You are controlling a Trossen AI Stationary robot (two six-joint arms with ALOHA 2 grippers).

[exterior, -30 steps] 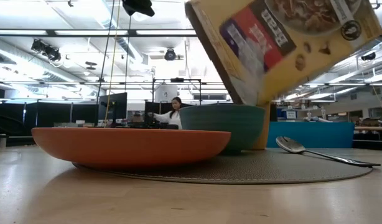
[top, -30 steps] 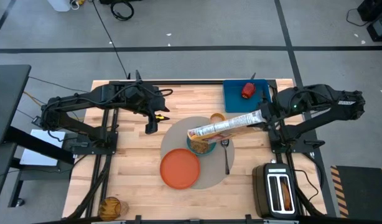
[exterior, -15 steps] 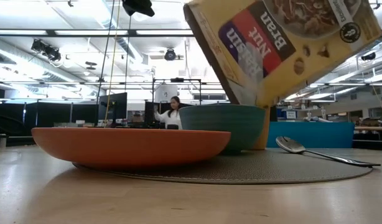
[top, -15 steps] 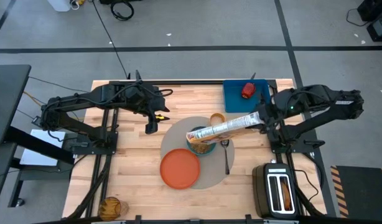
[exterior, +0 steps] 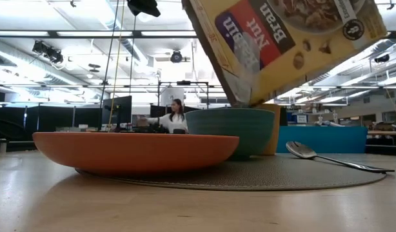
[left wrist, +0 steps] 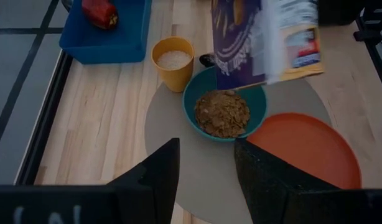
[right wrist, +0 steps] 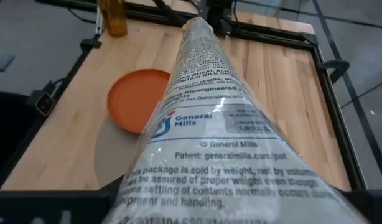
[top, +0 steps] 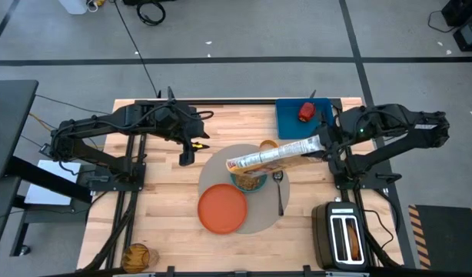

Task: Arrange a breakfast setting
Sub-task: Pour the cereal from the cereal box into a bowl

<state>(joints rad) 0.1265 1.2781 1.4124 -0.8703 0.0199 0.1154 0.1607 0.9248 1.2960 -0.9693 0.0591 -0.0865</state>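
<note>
My right gripper (top: 322, 145) is shut on a cereal box (top: 274, 158) that slants down toward the table's left. Its low end is above the teal bowl (top: 250, 182), which holds brown cereal (left wrist: 222, 113). The bowl, the orange plate (top: 222, 208), the metal spoon (top: 280, 192) and the orange cup (top: 268, 146) stand on the round grey mat (top: 214, 165). The red pepper (top: 306, 112) lies on the blue board (top: 317, 121). My left gripper (top: 187, 154) is open and empty, left of the mat. Bread shows in the toaster. My right gripper holds the cereal box by its high end (top: 313, 145), coming slanted down from the table's right. The box itself hides the fingers in the right wrist view (right wrist: 209, 124). The box is lifted clear, tilted, with its low end (exterior: 240, 96) just over the bowl's rim.
A black toaster (top: 344, 235) stands at the near right corner. A brown jar-like thing (top: 138, 256) stands at the near left corner. Bare wood lies left of the mat. A person (exterior: 178, 116) sits in the room behind the table.
My right gripper has carried the cereal box a little toward the table's left and tipped it back slightly. The box's low end now sits farther left over the bowl.
</note>
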